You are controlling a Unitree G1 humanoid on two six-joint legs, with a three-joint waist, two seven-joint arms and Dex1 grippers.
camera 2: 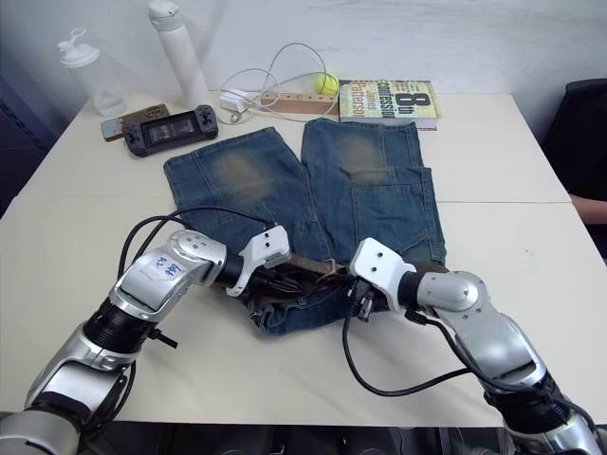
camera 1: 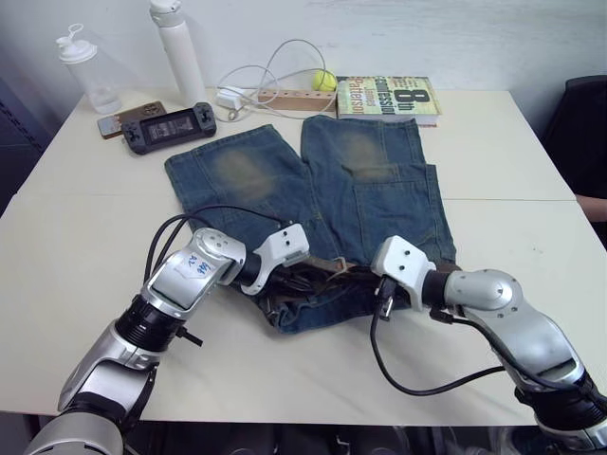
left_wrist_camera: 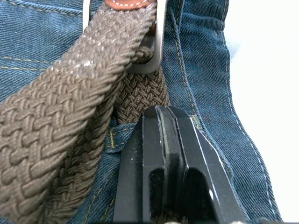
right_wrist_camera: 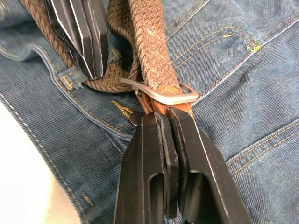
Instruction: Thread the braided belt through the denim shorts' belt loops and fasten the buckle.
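Blue denim shorts (camera 1: 313, 190) lie flat on the pale table (camera 1: 85, 227), waistband toward the robot, with both grippers meeting over it. The left gripper (left_wrist_camera: 161, 116) has its jaws pressed together, tips resting against the braided belt (left_wrist_camera: 70, 112) just below the silver buckle (left_wrist_camera: 156, 42); whether any strap is pinched between them I cannot tell. A belt loop (right_wrist_camera: 70, 79) sits beside that gripper's tips. The right gripper (right_wrist_camera: 166, 116) has its jaws pressed together too, tips at the tan leather tab directly behind the buckle frame, strap running away beyond them
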